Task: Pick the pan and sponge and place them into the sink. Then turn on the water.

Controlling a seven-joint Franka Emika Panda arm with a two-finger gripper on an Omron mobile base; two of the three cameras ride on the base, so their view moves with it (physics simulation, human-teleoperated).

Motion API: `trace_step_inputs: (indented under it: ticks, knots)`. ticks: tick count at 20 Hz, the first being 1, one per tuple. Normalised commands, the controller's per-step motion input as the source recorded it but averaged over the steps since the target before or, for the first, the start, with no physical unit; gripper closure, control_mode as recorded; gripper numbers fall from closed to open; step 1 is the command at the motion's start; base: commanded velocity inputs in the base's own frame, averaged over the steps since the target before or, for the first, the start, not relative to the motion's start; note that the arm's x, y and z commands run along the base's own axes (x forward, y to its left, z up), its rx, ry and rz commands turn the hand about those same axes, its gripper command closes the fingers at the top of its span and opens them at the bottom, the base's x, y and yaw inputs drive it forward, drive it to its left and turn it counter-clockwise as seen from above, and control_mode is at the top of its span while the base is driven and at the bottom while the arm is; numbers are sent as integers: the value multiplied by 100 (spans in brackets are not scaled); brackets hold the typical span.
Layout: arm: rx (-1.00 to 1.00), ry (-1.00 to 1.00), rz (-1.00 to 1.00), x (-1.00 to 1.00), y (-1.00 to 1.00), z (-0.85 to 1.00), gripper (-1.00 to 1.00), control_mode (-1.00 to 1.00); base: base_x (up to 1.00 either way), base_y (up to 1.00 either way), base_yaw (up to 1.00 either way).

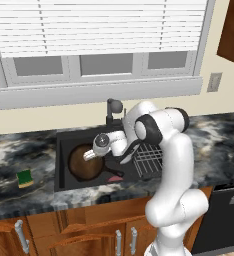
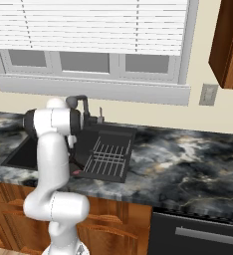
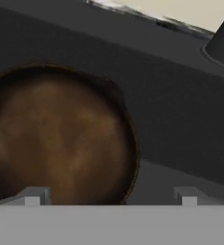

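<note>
The sponge (image 1: 24, 178) lies on the counter (image 1: 19, 150) left of the sink (image 1: 64, 145). The pan (image 1: 84, 162) sits in the sink's left part. The arm bends down over it, gripper (image 3: 109, 195) released just above the pan; its handle is partly hidden
</note>
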Motion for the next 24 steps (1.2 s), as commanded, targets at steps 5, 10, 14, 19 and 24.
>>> trace_step_inputs:
  ticks: [5,10,14,19,24]
  knots:
    - [2,-3,-10,-16,82,23,-100,-100,0,0,0]
    - [1,-11,-15,-41,52,55,-100,-100,0,0,0]
    - [2,-14,-18,-64,8,87,-100,-100,0,0,0]
    - [4,-9,-19,-70,0,93,-100,-100,0,0,0]
    - [21,0,-13,-52,0,100,-100,-100,0,0,0]
